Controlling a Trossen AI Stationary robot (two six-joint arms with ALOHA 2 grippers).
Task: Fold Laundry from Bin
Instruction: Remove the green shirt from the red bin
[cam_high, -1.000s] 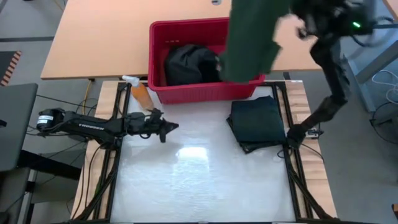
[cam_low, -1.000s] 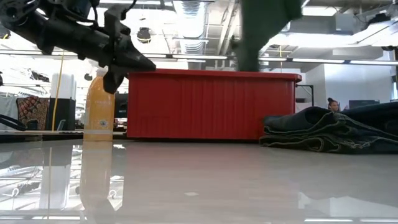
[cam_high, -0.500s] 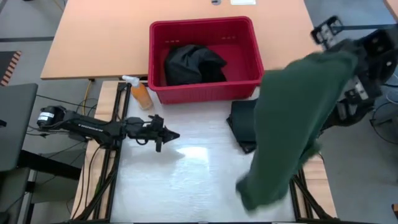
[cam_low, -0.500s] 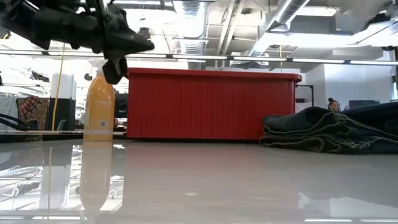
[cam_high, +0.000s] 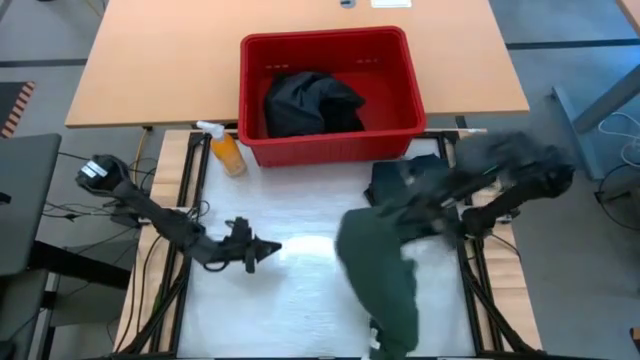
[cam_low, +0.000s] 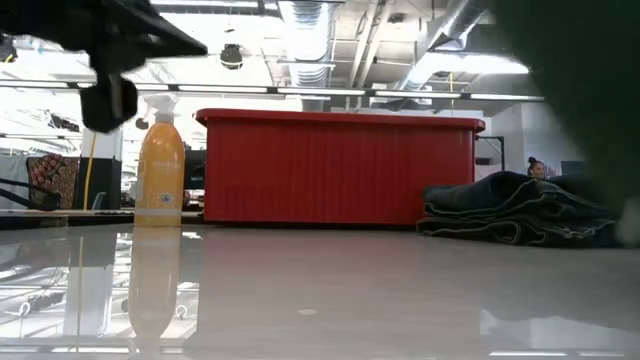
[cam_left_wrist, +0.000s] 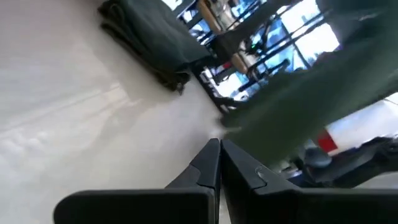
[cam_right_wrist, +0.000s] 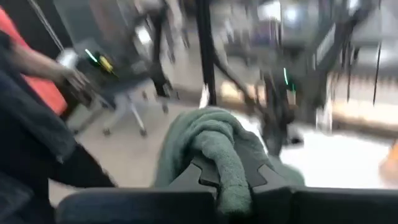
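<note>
Laying out a green garment is the step in hand, judged from the cloth hanging over the worktop.

Left side: left end effector hovers low over the worktop, fingers pressed together, holding nothing; the left wrist view shows both tips meeting with bare surface beyond. Spray bottle stands at the bin's left front corner, clear of the work area.

Centre: bin sits behind the worktop with dark laundry bunched inside. Green garment hangs in a long drape, its lower end near the front edge of the worktop.

Right side: right end effector is clamped on a bunched fold of the green garment, seen plainly in the right wrist view. Folded stack lies just in front of the bin; the drape passes close beside it, and I cannot tell whether they touch.

Notes on doing it well:
- Lower the trailing end first, then draw the held edge away so the cloth lies flat, not heaped.
- Keep the drape off the folded stack; dragging across could undo it.
- Left end effector would need to part its fingers and pinch a free corner to spread the cloth.
- Grip is on a bunch, not an edge; a regrasp is likely needed.
</note>
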